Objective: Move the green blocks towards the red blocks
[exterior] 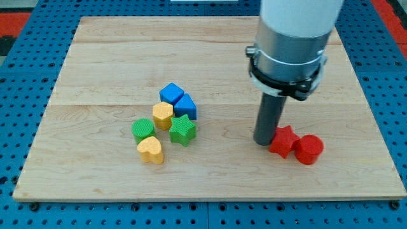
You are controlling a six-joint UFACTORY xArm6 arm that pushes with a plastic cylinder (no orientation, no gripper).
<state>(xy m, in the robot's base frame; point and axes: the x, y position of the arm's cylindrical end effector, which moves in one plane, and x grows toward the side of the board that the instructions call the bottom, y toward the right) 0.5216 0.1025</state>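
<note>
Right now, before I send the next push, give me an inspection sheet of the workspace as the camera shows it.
Surface: wooden board, lying flat on a blue pegboard.
Job's things: green star block and green round block in the cluster left of centre; red star block and red round block side by side at the view's right.
Clutter: yellow hexagonal block, yellow heart block, two blue blocks, packed against the green ones.
Grippers: none; my tip sits just left of the red star block, contact unclear, far from the greens.
Cables: nothing seen.
Surroundings: pegboard, red and dark patches at the upper corners, a pale strip at the top edge.
</note>
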